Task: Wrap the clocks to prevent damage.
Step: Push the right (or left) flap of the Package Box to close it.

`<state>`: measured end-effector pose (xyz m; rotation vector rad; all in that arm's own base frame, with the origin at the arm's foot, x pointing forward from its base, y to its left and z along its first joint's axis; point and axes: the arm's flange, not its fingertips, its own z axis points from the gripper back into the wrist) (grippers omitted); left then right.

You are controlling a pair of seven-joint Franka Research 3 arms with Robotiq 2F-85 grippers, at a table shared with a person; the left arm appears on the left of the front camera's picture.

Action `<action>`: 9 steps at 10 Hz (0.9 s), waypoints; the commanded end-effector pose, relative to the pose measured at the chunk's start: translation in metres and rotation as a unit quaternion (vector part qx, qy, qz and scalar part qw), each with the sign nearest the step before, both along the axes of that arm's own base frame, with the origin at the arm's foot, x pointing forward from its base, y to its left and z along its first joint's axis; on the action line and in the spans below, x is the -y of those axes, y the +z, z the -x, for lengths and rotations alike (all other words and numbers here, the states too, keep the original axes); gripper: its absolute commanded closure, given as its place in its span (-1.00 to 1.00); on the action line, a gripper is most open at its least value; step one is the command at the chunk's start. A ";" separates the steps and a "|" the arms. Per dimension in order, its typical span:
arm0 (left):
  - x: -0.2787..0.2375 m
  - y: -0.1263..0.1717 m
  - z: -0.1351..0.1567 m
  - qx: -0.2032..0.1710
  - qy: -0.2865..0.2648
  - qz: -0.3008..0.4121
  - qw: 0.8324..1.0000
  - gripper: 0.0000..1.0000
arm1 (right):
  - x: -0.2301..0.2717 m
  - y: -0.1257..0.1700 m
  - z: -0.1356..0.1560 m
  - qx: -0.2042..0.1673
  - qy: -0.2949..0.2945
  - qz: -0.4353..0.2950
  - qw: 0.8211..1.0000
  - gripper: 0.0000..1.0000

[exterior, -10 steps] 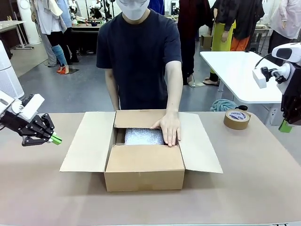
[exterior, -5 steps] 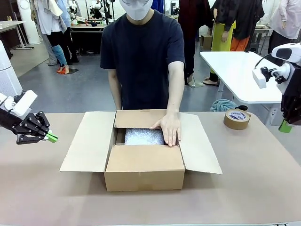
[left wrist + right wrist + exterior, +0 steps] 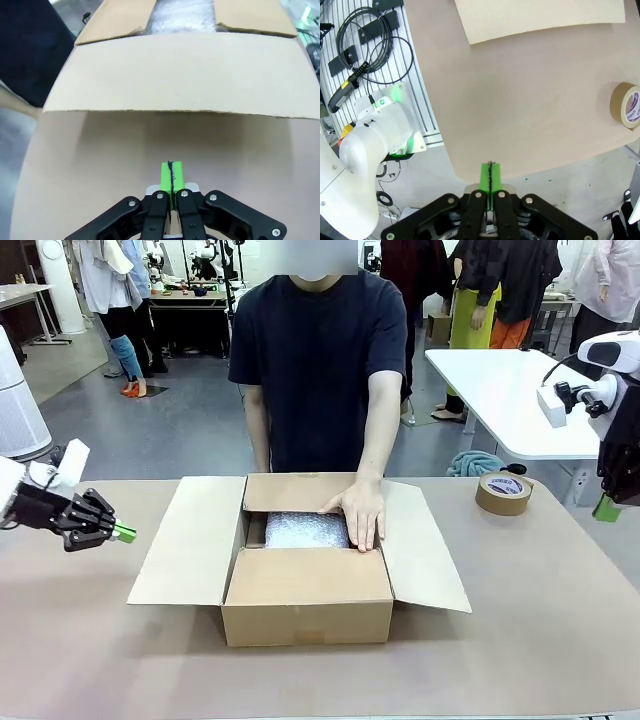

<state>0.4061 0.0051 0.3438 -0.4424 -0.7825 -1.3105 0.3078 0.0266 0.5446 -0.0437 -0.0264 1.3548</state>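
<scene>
Left hand point(image 3: 122, 533), fingers pressed together, points toward the box point(image 3: 307, 590) at middle left; right hand point(image 3: 605, 508), likewise pressed, hangs at right edge.

Large indoor workroom with a smooth grey floor point(image 3: 180, 430) under bright, even light. A wide table with a matt brown top point(image 3: 560, 640) spans the foreground. Behind it, to the right, stands a white rectangular table point(image 3: 500, 390). At the far left rises a round white pillar point(image 3: 58, 290). A dark table point(image 3: 185, 300) cluttered with small items stands at the back. Several standing people point(image 3: 478, 300) are spread across the far end of the room.
</scene>
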 end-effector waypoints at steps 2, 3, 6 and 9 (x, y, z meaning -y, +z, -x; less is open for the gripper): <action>0.012 -0.037 0.010 -0.035 -0.017 0.034 0.999 0.99 | 0.000 -0.001 0.001 -0.006 0.010 -0.001 1.000 0.98; 0.012 -0.045 0.002 -0.063 -0.043 0.071 0.995 0.99 | 0.000 -0.001 0.001 -0.006 0.010 -0.001 1.000 0.98; 0.012 -0.060 -0.005 -0.065 -0.077 0.226 0.969 0.99 | 0.000 -0.001 0.001 -0.006 0.010 -0.001 1.000 0.98; 0.047 -0.067 -0.008 -0.030 -0.096 0.298 0.949 0.99 | 0.000 -0.001 0.001 -0.006 0.010 -0.001 1.000 0.98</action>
